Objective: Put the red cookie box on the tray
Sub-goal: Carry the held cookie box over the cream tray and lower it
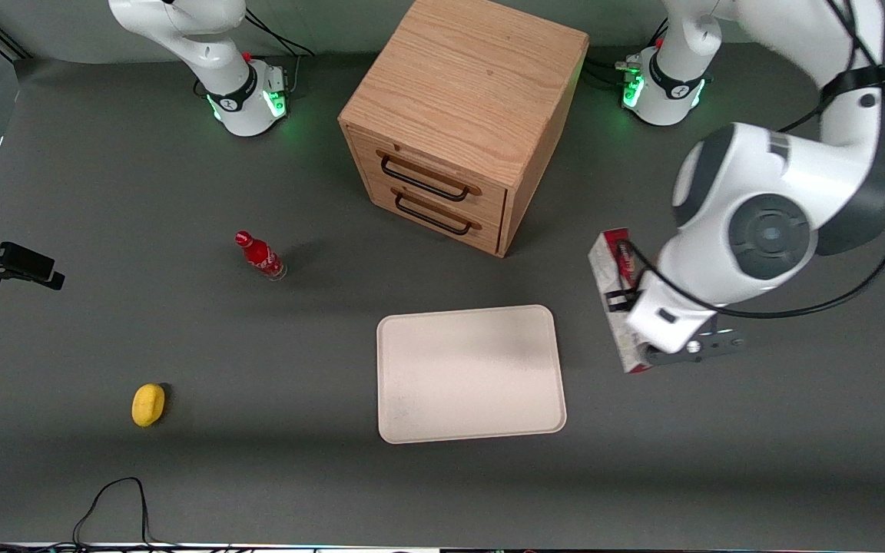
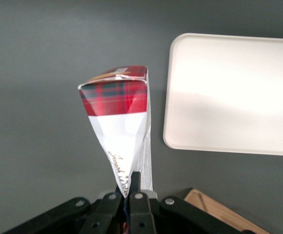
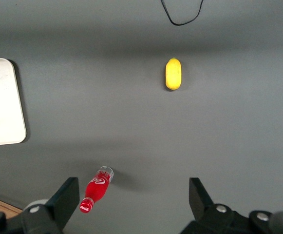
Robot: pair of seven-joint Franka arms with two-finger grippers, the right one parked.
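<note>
The red cookie box (image 1: 616, 288) is a long red-and-white carton with a tartan end. My left gripper (image 1: 621, 301) is shut on it and holds it off the table, beside the tray's short edge toward the working arm's end. In the left wrist view the fingers (image 2: 137, 184) pinch the box's near end, and the box (image 2: 119, 112) stretches away from them with its tartan end farthest. The beige tray (image 1: 473, 372) lies flat on the grey table with nothing on it. It also shows in the left wrist view (image 2: 234, 92), beside the box.
A wooden drawer cabinet (image 1: 465, 115) stands farther from the front camera than the tray. A small red bottle (image 1: 260, 256) and a yellow object (image 1: 148, 404) lie toward the parked arm's end. A black cable (image 1: 112, 507) loops at the table's front edge.
</note>
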